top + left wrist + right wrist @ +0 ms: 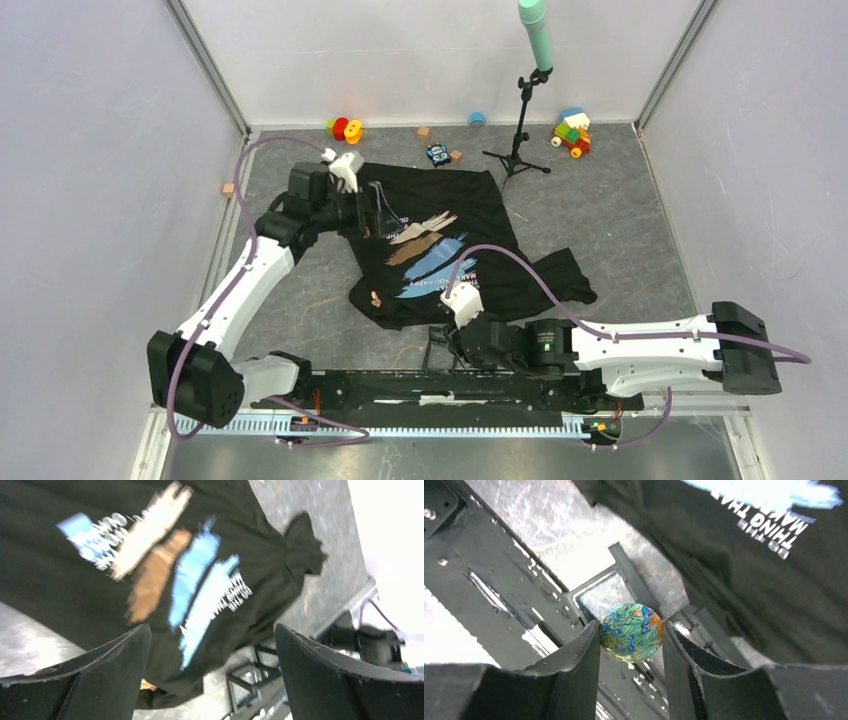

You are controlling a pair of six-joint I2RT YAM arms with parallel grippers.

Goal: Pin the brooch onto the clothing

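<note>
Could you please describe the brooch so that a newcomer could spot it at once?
Start at the black T-shirt mid-table, then go to the right gripper by its near hem. The brooch sits pinched between its fingers: a glossy round dome painted green, blue and orange, against plain black metal.

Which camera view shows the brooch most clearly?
The right wrist view: the brooch, round with a colourful flower picture, sits sharp, clamped in the right gripper. In the top view it is too small to make out at that gripper. The left wrist view shows the blurred T-shirt, no brooch.
</note>
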